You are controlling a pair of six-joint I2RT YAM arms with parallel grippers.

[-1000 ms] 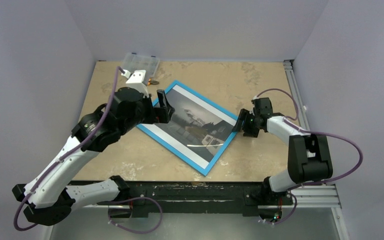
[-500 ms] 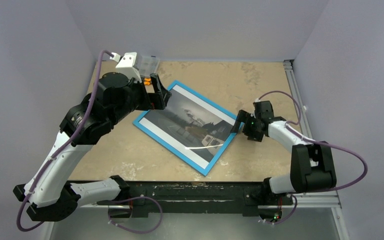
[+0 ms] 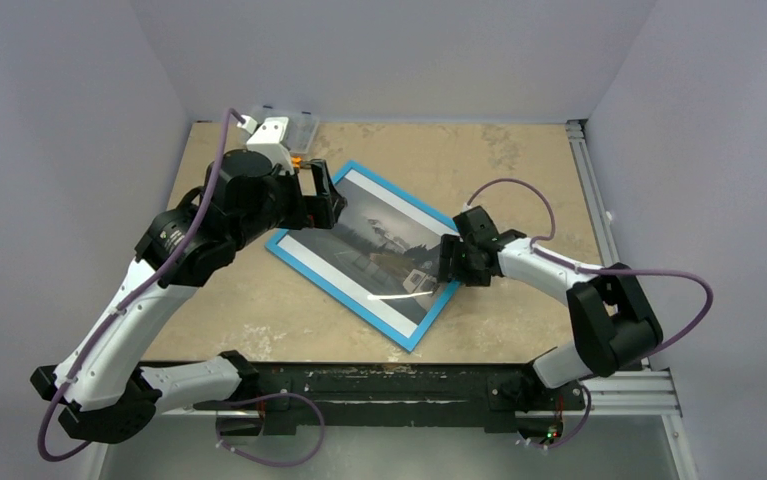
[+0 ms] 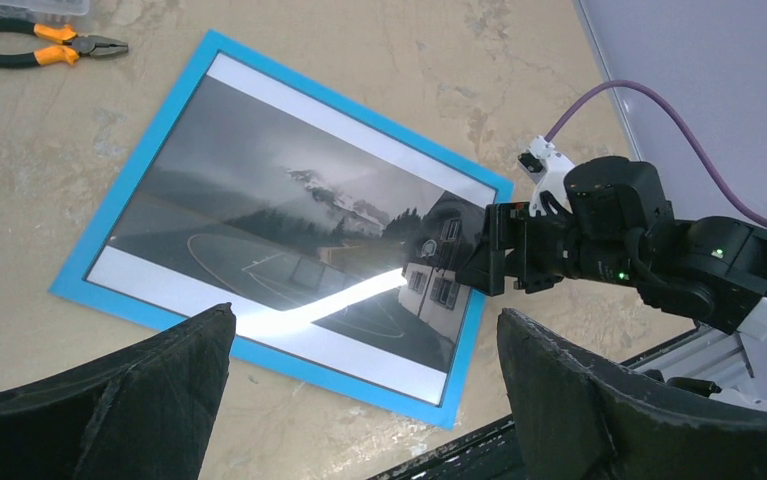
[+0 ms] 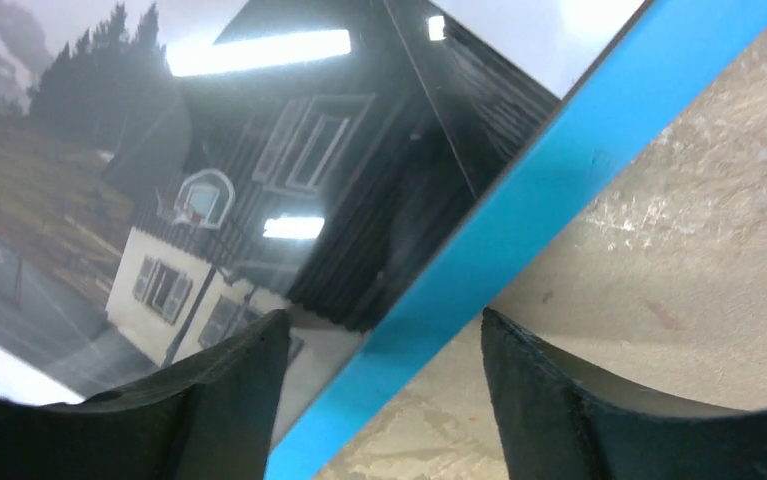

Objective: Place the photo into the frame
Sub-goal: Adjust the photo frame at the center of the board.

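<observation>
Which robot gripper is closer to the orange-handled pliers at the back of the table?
Left. The left gripper hangs open high above the table, on the same side as the orange-handled pliers. The right gripper is across the bright blue picture frame, straddling its right-hand edge.

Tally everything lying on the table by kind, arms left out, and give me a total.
Photo: 1
Frame: 1
Pliers: 1
Clear plastic box: 1
Total: 4
</observation>
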